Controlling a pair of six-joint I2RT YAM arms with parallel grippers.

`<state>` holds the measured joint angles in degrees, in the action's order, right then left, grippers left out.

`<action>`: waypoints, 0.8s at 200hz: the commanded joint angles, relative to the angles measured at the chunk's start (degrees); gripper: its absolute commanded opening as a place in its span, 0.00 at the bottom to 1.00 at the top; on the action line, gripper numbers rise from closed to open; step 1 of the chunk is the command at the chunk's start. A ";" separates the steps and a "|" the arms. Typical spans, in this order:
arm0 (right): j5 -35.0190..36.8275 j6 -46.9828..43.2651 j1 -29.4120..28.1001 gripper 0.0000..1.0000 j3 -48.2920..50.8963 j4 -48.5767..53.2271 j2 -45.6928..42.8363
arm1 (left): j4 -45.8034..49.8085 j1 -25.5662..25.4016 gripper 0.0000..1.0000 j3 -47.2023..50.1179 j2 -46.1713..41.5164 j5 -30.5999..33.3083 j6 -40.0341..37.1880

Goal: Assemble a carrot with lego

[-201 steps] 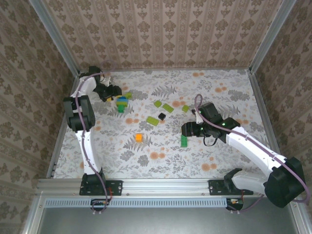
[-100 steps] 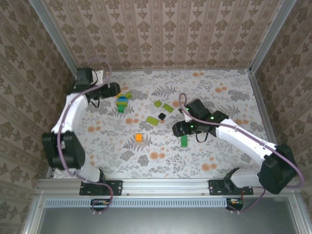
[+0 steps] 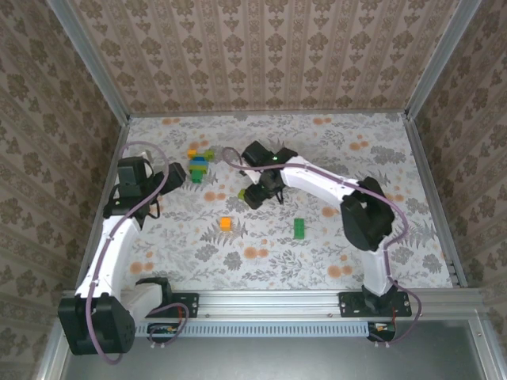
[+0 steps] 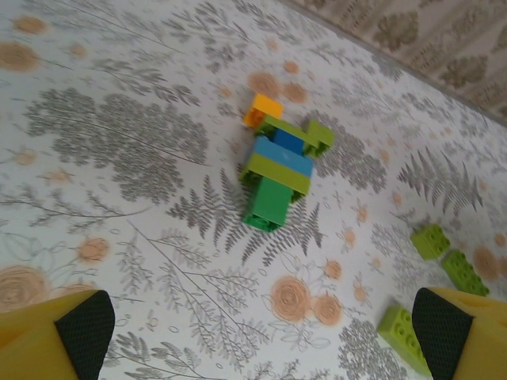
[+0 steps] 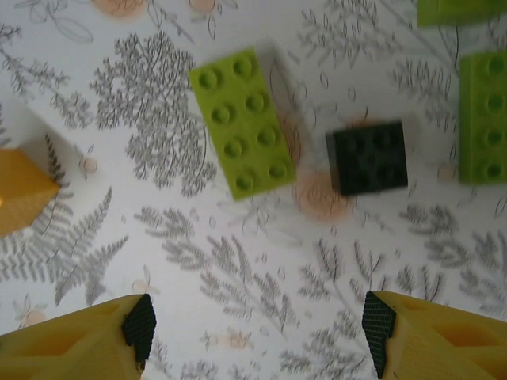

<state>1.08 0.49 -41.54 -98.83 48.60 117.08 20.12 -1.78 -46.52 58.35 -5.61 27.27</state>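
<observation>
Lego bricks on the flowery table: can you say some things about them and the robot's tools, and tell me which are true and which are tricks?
1. The black brick lies next to a lime-green brick, not on top of it. True.
2. The right tool is holding the black brick. False: its jaws are open with nothing between them.
3. The left tool is open and holds nothing. True.
4. The orange brick is stuck onto the dark green brick. False: they lie apart on the table.
5. The colourful build has blue in it. True.
</observation>
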 commanded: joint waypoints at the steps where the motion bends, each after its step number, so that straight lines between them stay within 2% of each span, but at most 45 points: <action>1: 3.08 -4.98 -0.36 0.73 -9.15 7.44 6.11 | 1.36 0.84 1.00 0.18 0.80 4.09 0.91; 42: 6.01 -10.14 -0.86 0.73 -23.78 13.08 16.80 | -0.38 3.36 1.00 0.63 5.46 -1.41 2.11; 72: 4.99 -10.90 -0.82 0.72 -31.92 17.33 22.47 | 0.11 3.63 1.00 0.04 6.21 -2.88 1.53; 113: 4.64 -12.08 -0.72 0.71 -37.05 19.31 27.24 | 0.51 3.72 1.00 -0.04 5.90 -3.24 1.21; 160: 3.35 -12.53 -0.73 0.68 -36.67 19.43 28.60 | 0.93 3.78 1.00 -0.24 5.90 -3.19 0.86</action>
<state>4.71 -10.61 -41.95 -134.06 65.19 144.22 20.56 1.61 -46.50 64.77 -7.97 28.32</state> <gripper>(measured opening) 0.691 0.994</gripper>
